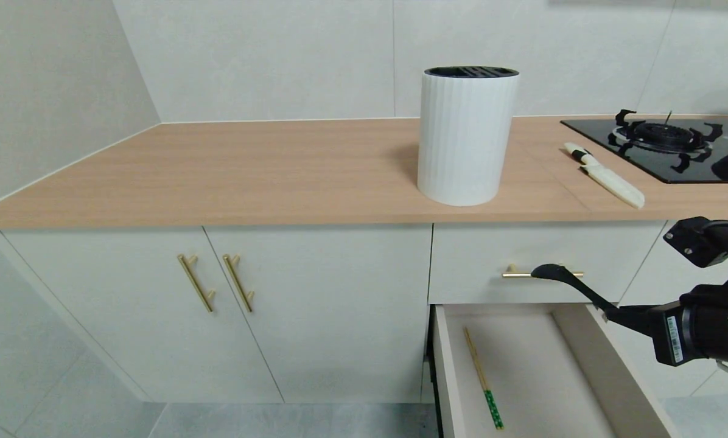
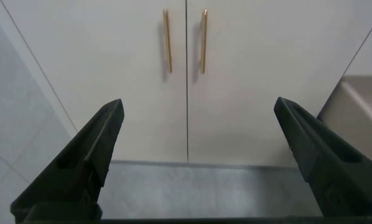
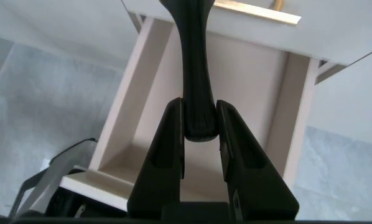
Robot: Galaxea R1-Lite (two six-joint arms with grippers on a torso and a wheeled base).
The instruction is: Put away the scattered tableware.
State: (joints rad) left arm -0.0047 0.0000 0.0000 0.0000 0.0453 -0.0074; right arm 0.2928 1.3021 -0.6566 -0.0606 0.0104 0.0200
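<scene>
Wood covers the counter [image 1: 279, 170] in the head view, with grey wall tiles behind it. On it stand one white holder [image 1: 466, 137] and one stove [image 1: 662, 143]. One knife [image 1: 604, 175] lies between them, well apart from any fingers and higher than them. Low down, the right gripper [image 1: 610, 313] holds one black spoon [image 1: 568, 280] by its handle. The spoon's bowl sticks out past the fingers, near the gold bar on the drawer front above. One open drawer [image 1: 607, 365] sits just under the fingers, and one pair of chopsticks [image 1: 483, 377] lies inside it, off to the far side from the fingers. In the left wrist view, the left gripper [image 2: 198, 109] has its fingers spread wide with nothing between them. Two cupboard doors, each with one gold handle [image 2: 167, 40], are well ahead of the fingers. In the right wrist view, the right gripper [image 3: 200, 112] squeezes the black spoon [image 3: 195, 62] tight, with the drawer [image 3: 295, 112] beyond the fingertips. I think the step is putting the spoon in the drawer. Next, the arm should go down and let go gently. The knife waits for later.
</scene>
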